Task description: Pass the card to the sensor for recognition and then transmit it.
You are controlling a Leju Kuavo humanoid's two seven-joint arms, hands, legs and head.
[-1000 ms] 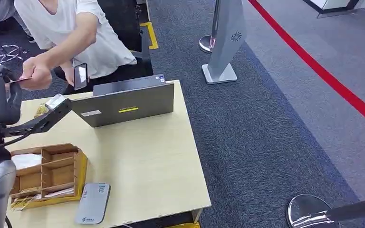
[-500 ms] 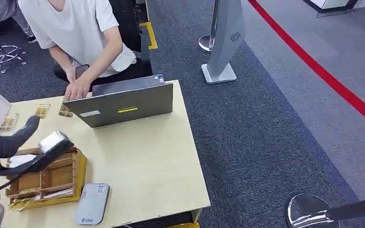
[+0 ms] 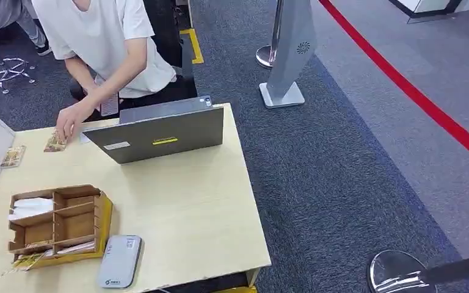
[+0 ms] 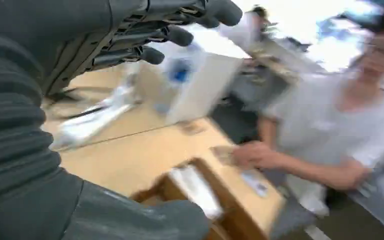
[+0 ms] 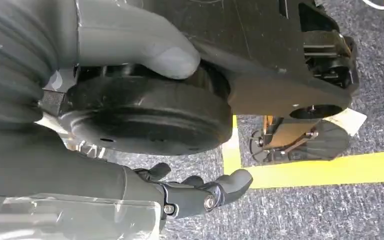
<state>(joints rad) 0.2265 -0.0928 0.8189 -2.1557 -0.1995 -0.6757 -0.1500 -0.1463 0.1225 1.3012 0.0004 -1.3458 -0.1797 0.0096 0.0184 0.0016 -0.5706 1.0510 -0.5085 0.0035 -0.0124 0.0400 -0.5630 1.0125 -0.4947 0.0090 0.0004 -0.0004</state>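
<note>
Spreading my left hand (image 4: 130,35) with nothing in it, I hang my right hand (image 5: 200,192) loose and empty by the floor. Beyond my left hand, a person's hand (image 3: 67,124) presses a card (image 3: 55,143) onto the table (image 3: 189,201), so the handover looks finished, with the grey sensor (image 3: 118,261) untouched nearer me.
</note>
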